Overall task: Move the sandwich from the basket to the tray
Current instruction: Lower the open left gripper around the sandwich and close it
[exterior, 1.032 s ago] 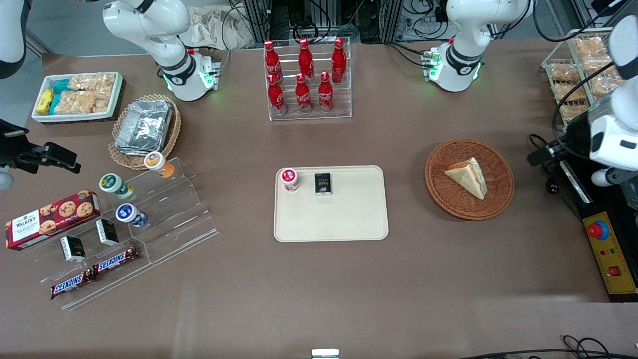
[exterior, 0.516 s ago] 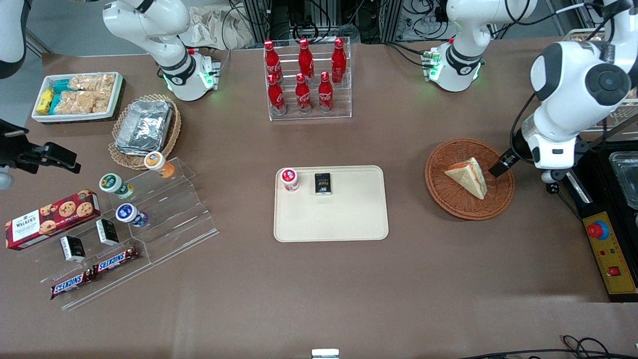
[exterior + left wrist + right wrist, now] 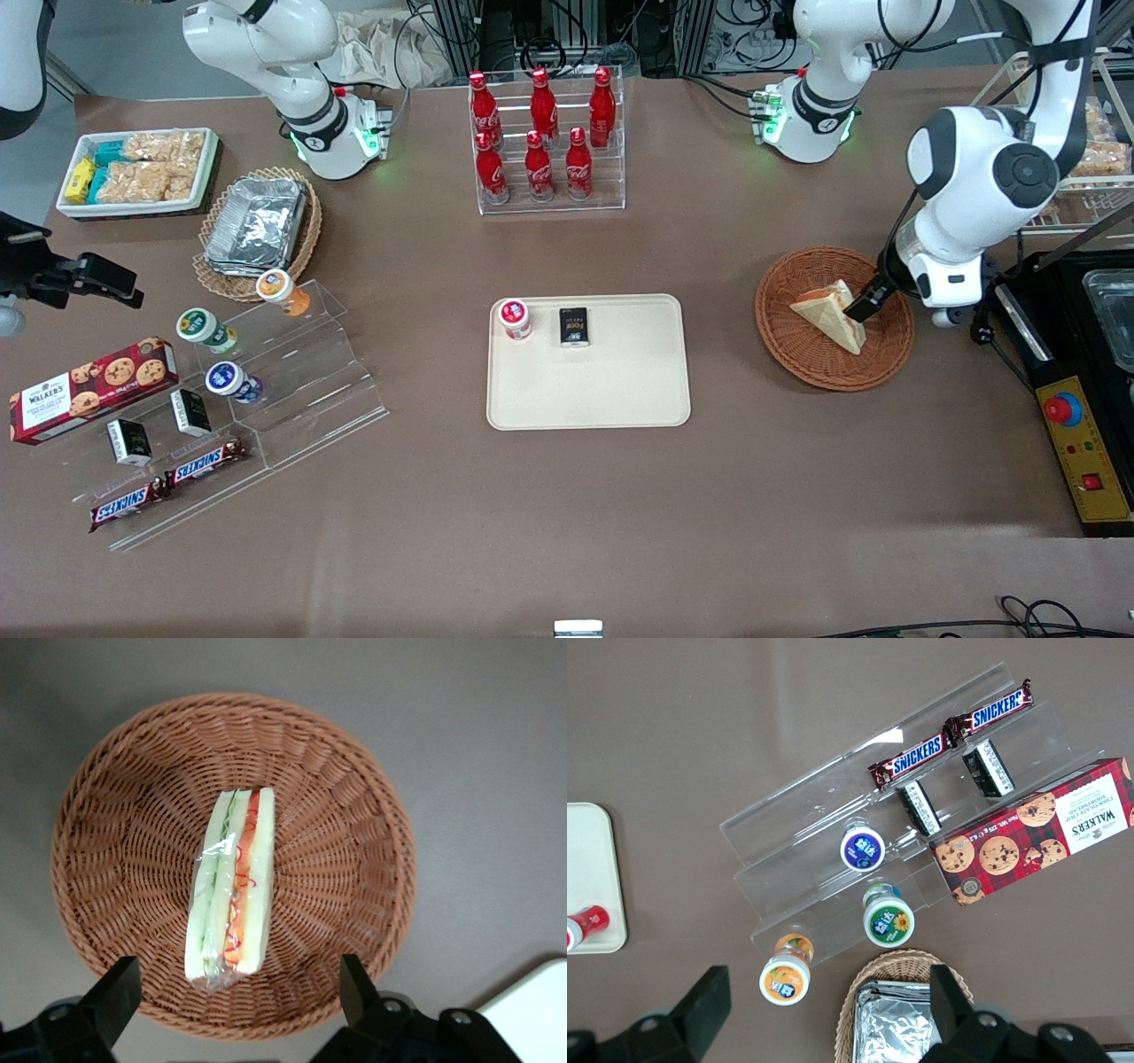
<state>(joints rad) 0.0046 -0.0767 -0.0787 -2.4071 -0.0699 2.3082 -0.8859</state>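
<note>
Hovering right over the basket (image 3: 834, 318) at the right of the front frame, the gripper (image 3: 232, 1003) has its fingers (image 3: 113, 1001) spread wide apart, sandwich (image 3: 231, 890) lying inside the basket below them

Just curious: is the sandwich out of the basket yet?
No. The sandwich lies in the basket; the open gripper hangs above it, fingers apart.

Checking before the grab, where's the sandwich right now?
The sandwich lies in the basket toward the working arm's end, under the open gripper.
</note>
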